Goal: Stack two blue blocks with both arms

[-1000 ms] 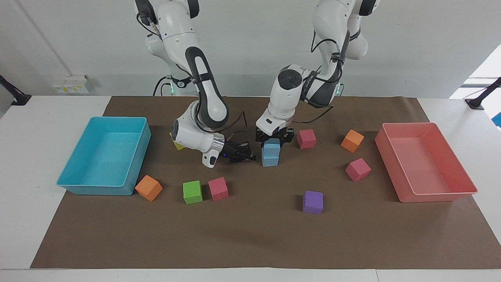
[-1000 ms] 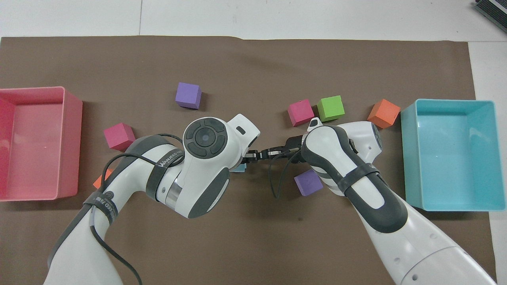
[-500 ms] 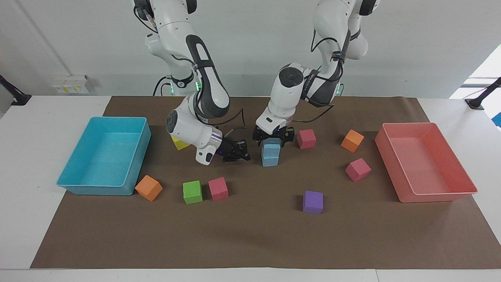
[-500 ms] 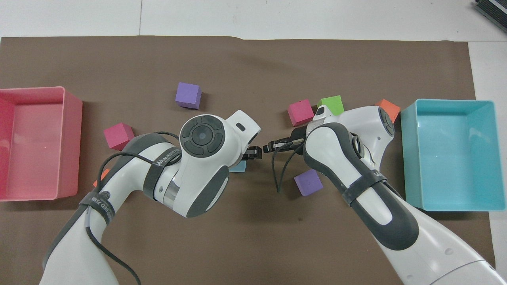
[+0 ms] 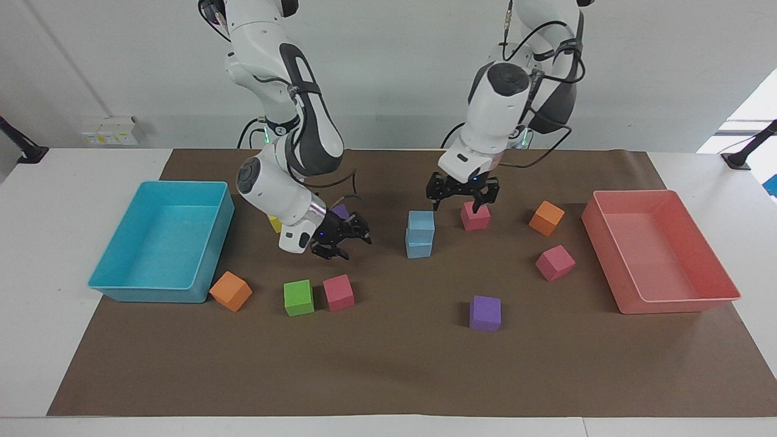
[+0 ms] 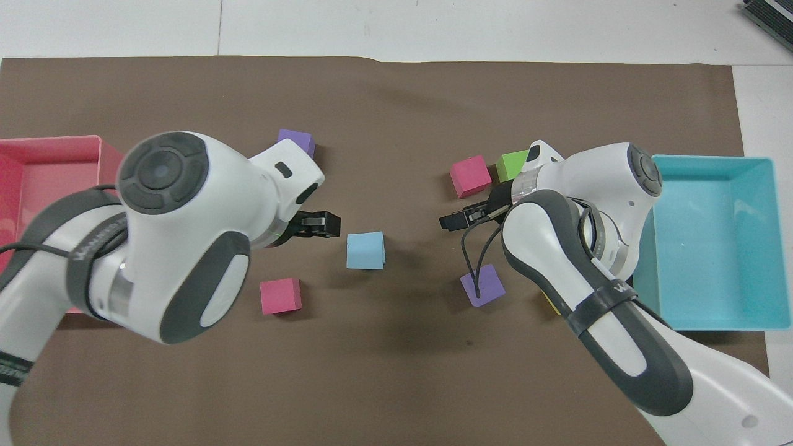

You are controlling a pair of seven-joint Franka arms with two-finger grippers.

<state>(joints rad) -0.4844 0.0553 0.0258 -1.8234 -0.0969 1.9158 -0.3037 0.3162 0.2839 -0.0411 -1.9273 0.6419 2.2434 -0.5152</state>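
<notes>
The two blue blocks stand stacked near the middle of the brown mat, the upper one [image 5: 420, 220] on the lower one [image 5: 419, 247]. From overhead the stack [image 6: 365, 250] shows as one blue square. My left gripper [image 5: 462, 197] is open and empty, raised over the mat beside the stack toward the left arm's end; it also shows in the overhead view [image 6: 322, 224]. My right gripper [image 5: 343, 238] is open and empty, low over the mat beside the stack toward the right arm's end, and shows overhead too [image 6: 455, 219]. Neither gripper touches the blocks.
A magenta cube [image 5: 475, 216] lies under the left gripper; a purple cube [image 5: 341, 210] and a yellow one [image 5: 275, 224] lie by the right wrist. Green [image 5: 298, 297], magenta [image 5: 338, 292], orange [image 5: 230, 291] and purple [image 5: 485, 313] cubes lie farther out. A turquoise tray [image 5: 152, 295] and a pink tray [image 5: 668, 303] stand at the ends.
My left gripper has opened wider and risen away toward its own end. My right gripper has drawn back from the stack toward the turquoise tray.
</notes>
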